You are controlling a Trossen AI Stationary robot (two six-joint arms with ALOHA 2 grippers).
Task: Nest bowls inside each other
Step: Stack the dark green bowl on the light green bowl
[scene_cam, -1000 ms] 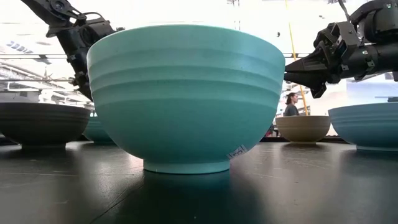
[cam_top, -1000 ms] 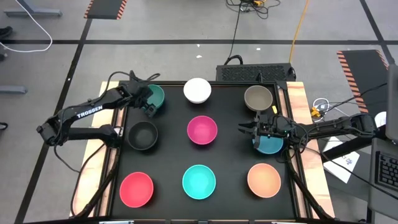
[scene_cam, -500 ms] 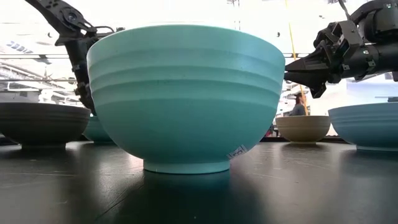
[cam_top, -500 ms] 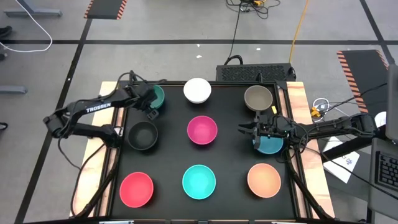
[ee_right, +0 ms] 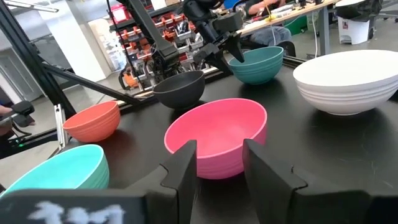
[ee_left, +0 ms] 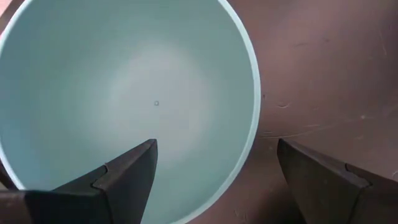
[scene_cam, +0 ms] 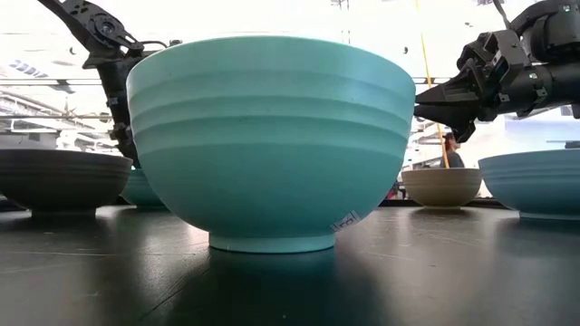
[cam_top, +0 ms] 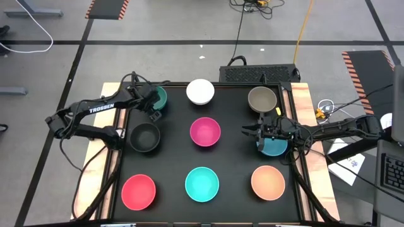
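So from above: nine bowls sit in a three-by-three grid on the black surface [cam_top: 173, 161], all apart, nothing nested yet. The left gripper [cam_top: 153, 105] hangs over the near edge of the dark green bowl [cam_top: 160, 97] in the back left corner. The right gripper [cam_top: 250, 132] sits beside the blue bowl [cam_top: 274, 147], pointing toward the magenta bowl [cam_top: 205, 132] in the middle. The white bowl [cam_top: 200, 91] and grey-brown bowl [cam_top: 262, 99] fill out the back row, the black bowl [cam_top: 145, 137] is on the left, and the red bowl [cam_top: 138, 192], turquoise bowl [cam_top: 202, 184] and peach-orange bowl [cam_top: 267, 182] are in front.

Low view is mostly turquoise bowl. The right gripper hovers clear above the surface.

Left wrist view: jaws wide apart, straddling the dark green bowl's rim [ee_left: 252, 112], one finger [ee_left: 124, 177] over the inside, the other over the bare surface outside. Holding nothing.

Right wrist view: jaws partly apart with nothing between them, magenta bowl straight ahead.

My guess is the left arm is about to pinch that rim. To do it well: drop straight down so the wall sits centered in the gap, close firmly, then lift well clear of the neighbours before carrying it over another bowl.
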